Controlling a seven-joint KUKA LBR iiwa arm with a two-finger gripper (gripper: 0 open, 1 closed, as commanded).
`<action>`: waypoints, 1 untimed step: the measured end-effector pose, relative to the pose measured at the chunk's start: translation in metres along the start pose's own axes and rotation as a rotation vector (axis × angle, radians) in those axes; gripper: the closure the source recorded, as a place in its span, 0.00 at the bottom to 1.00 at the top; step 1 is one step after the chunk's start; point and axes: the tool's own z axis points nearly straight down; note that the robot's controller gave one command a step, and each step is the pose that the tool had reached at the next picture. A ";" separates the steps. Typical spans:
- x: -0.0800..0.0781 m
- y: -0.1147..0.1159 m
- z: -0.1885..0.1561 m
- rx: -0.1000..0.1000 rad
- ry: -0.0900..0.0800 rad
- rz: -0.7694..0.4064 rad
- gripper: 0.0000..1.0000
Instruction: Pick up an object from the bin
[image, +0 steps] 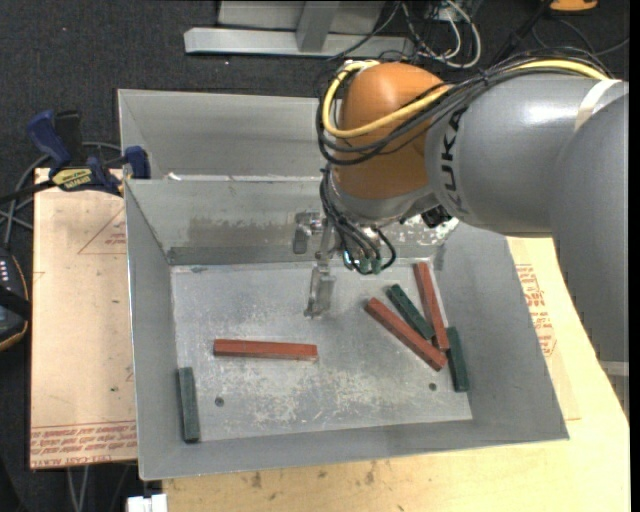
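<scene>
Near the middle of the grey metal bin (150, 300), the claw (320, 298) hangs tip-down over a bare patch of the floor, carried by the grey arm (530, 140) that reaches in from the right under its orange cover (385, 100). Whether the claw is apart or together I cannot tell from this angle. Closest to it, towards the front of the bin and a little left, a long red-brown bar (265, 350) lies flat and crosswise, apart from the claw's tip. To the claw's right is a loose cluster of four sticks: a slanted red stick (404, 333), a short dark green stick (412, 311) lying against its upper side, a second red stick (430, 292) just behind them, and a green stick (457, 360) by the right wall. Well apart from all these, a lone dark green bar (187, 404) lies in the front left corner.
</scene>
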 end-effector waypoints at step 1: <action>0.050 0.032 0.113 0.000 0.001 -0.069 0.00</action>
